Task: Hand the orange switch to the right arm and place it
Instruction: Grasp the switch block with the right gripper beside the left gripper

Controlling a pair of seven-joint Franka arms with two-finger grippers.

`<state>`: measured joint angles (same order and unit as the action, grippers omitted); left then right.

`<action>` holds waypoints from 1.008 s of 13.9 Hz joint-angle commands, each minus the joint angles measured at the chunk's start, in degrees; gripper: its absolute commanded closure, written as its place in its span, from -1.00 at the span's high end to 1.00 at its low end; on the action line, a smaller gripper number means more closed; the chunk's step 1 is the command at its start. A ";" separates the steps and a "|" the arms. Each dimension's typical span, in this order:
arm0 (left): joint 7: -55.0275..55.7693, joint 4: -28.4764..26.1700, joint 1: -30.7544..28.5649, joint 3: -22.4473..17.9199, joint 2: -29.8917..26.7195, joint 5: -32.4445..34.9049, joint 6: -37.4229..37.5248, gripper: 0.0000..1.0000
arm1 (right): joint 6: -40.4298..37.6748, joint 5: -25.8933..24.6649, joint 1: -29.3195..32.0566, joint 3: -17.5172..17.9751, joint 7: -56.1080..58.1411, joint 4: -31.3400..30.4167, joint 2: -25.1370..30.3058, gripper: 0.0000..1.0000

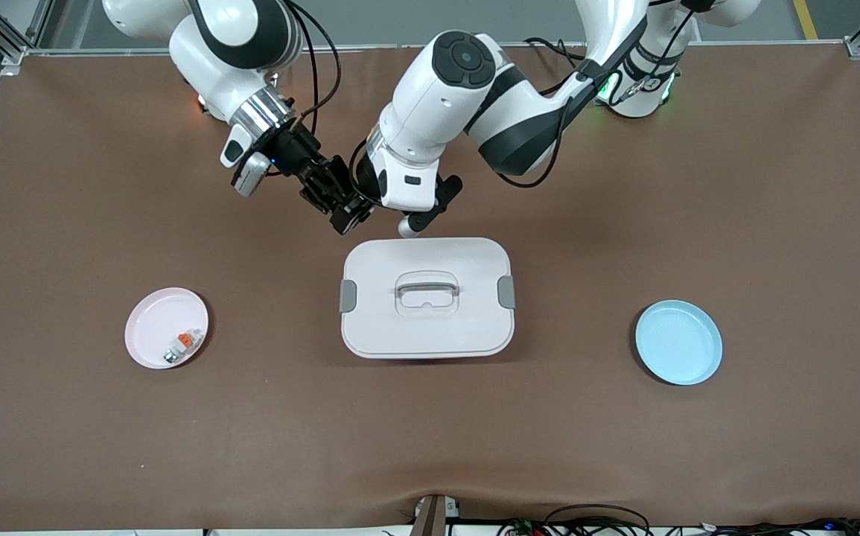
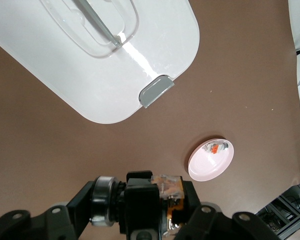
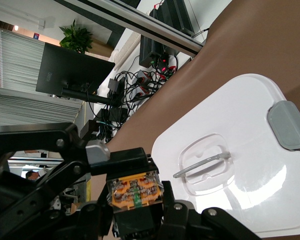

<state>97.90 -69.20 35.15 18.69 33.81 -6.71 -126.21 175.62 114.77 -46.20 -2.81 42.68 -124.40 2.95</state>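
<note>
The orange switch (image 2: 173,189) is held in the air between both grippers, over the bare table just past the white box's edge toward the arms' bases. In the right wrist view its orange and clear face (image 3: 135,193) points at the camera. My left gripper (image 2: 165,201) is shut on it; it sits under the big white wrist (image 1: 361,202). My right gripper (image 3: 135,212) reaches in from the right arm's end (image 1: 343,211), and its fingers press the switch's two sides. In the front view the switch is hidden between the black fingers.
A white lidded box (image 1: 430,335) with grey latches lies mid-table, nearer the front camera than the grippers. A pink plate (image 1: 148,346) at the right arm's end holds a whitish part with an orange tab (image 1: 182,342). A blue plate (image 1: 679,342) lies at the left arm's end.
</note>
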 commanded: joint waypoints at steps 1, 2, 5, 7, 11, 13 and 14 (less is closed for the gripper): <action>0.01 0.74 0.18 -0.50 -1.03 -1.02 0.52 -0.30 | 1.48 1.87 -0.29 -0.27 2.23 0.21 -0.58 -1.00; 0.01 0.65 -0.08 -0.50 -1.29 -1.02 0.87 0.00 | 1.48 1.95 -0.38 -0.27 2.15 0.30 -0.58 -1.00; -0.17 0.74 -0.52 -0.59 -1.73 -0.93 0.97 1.00 | 1.48 1.95 -0.38 -0.27 2.23 0.39 -0.67 -1.00; -0.08 0.74 -0.61 -0.59 -2.08 -0.93 0.97 1.00 | 1.48 1.95 -0.38 -0.27 2.41 0.39 -0.67 -1.00; 1.67 0.56 -1.14 -0.94 -3.75 -0.84 1.58 1.00 | 2.00 0.99 0.06 -0.35 6.86 0.21 -1.80 -1.00; 6.48 0.56 -1.84 -1.81 -4.28 -0.41 1.84 1.00 | 2.36 0.99 0.59 -0.53 12.58 -0.14 -3.73 -1.00; 7.90 0.47 -1.84 -3.47 -5.41 -0.40 2.37 1.00 | 2.36 0.90 0.85 -0.53 13.82 -0.14 -4.70 -1.00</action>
<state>102.83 -68.22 33.60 17.52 30.74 -6.71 -125.68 177.59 114.75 -46.02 -3.29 52.09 -124.97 0.39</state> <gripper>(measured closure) 0.000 0.586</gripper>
